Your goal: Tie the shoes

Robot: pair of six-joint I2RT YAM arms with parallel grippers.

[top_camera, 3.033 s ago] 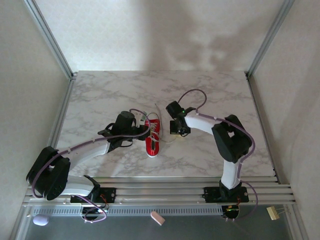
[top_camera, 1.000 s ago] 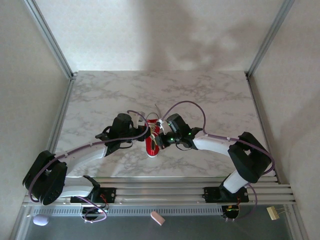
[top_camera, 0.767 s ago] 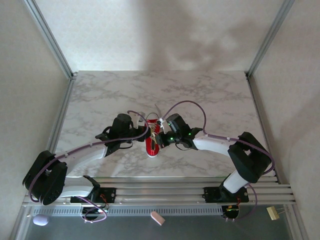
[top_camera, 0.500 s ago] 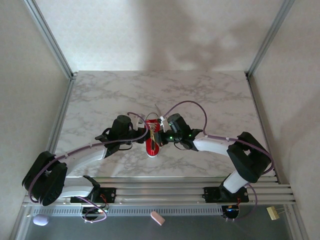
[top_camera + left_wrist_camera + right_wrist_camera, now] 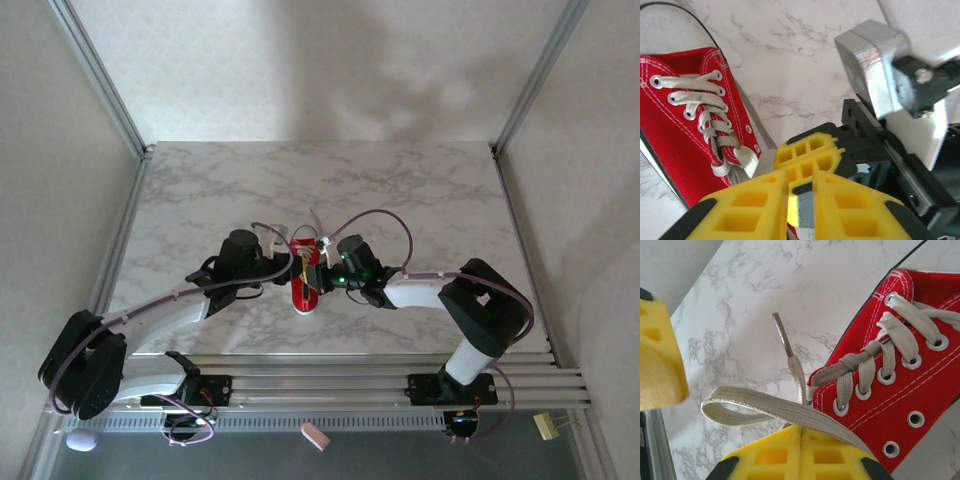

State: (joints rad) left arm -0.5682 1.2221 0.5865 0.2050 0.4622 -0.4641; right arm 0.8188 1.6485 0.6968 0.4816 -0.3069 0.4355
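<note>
1. The marbled surface (image 5: 200, 190) carries everything.
2. The red sneaker (image 5: 304, 281) lies mid-surface, between both tools.
3. The left tool (image 5: 800, 184) sits just beside the sneaker, fingers slightly parted.
4. The right tool (image 5: 801, 441) is clamped on a white lace (image 5: 755, 408).

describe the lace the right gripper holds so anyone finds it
On the marble table, find the red sneaker near its middle. One flat pale lace leaves it into the right gripper; unlike the crossed laces, it folds into a loop.
</note>
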